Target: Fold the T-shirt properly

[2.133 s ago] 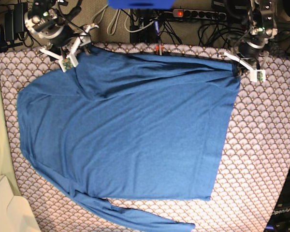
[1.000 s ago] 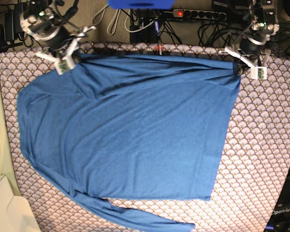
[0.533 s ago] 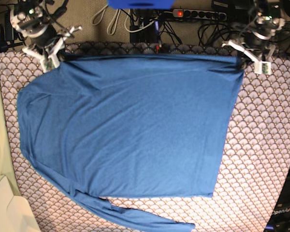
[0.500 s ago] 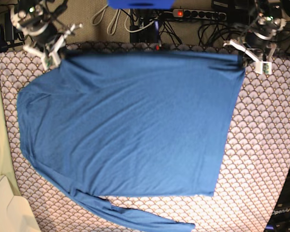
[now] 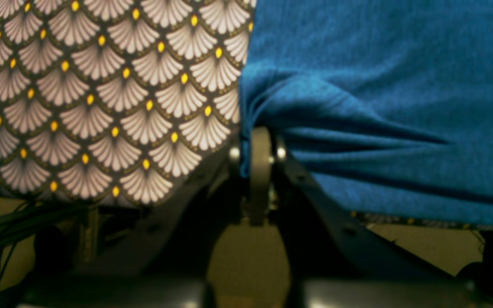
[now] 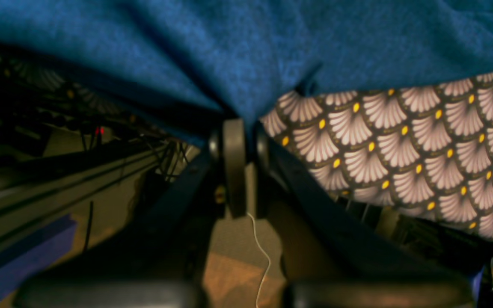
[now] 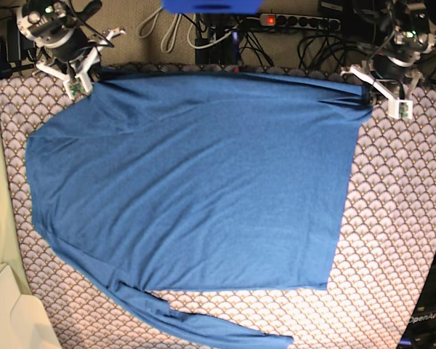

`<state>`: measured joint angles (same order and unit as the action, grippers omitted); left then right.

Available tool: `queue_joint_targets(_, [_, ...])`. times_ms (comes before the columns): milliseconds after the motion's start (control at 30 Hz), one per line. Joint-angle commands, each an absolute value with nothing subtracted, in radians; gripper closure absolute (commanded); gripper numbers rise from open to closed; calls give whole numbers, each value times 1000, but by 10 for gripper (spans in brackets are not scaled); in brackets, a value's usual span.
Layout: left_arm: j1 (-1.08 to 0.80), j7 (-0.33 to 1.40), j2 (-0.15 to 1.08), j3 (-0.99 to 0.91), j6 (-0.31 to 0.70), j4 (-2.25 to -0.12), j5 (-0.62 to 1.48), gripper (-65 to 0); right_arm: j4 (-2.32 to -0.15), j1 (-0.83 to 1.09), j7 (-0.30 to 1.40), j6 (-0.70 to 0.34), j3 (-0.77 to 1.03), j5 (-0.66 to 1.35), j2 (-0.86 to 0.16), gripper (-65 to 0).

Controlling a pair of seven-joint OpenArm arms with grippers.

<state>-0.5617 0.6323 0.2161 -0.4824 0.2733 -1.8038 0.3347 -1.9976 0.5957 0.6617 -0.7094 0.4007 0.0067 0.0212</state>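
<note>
The blue T-shirt lies spread flat on the scallop-patterned cloth, its far edge pulled taut between my two grippers. A long sleeve trails along the near edge. In the base view my right gripper holds the far-left corner and my left gripper the far-right corner. The left wrist view shows the left gripper shut on bunched blue fabric at the cloth's edge. In the right wrist view the right gripper is likewise shut on the T-shirt.
Behind the table's far edge lie a power strip, tangled cables and a blue box. A cream-coloured object sits at the near left. Dark equipment stands at the near right.
Both grippers have moved outward and toward the far edge, carrying the shirt's corners. The far edge, earlier slack and folded over, now runs straight, and the shirt lies flatter.
</note>
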Motion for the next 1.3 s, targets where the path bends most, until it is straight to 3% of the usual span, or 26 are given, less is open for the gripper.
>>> queue_joint_targets(0, [-555, 611, 229, -490, 255, -1822, 328, -3, -2020, 587, 650, -698, 409, -2, 10, 0])
queue_joint_targets(267, [-473, 616, 229, -493, 254, -1836, 321, -3, -2017, 461, 661, -698, 397, -5, -27, 0])
queue_joint_targets(400, [-387, 711, 229, -495, 254, -1833, 320, -3, -2012, 403, 667, -698, 354, -7, -70, 0])
queue_joint_targets(600, [-251, 805, 229, -487, 252, -1831, 318, -3, -2000, 265, 803, -698, 274, -8, -127, 0])
queue_joint_targets(1267, [-33, 855, 229, -486, 252, -1573, 318, -3, -1672, -39, 852, -698, 154, -8, -243, 0])
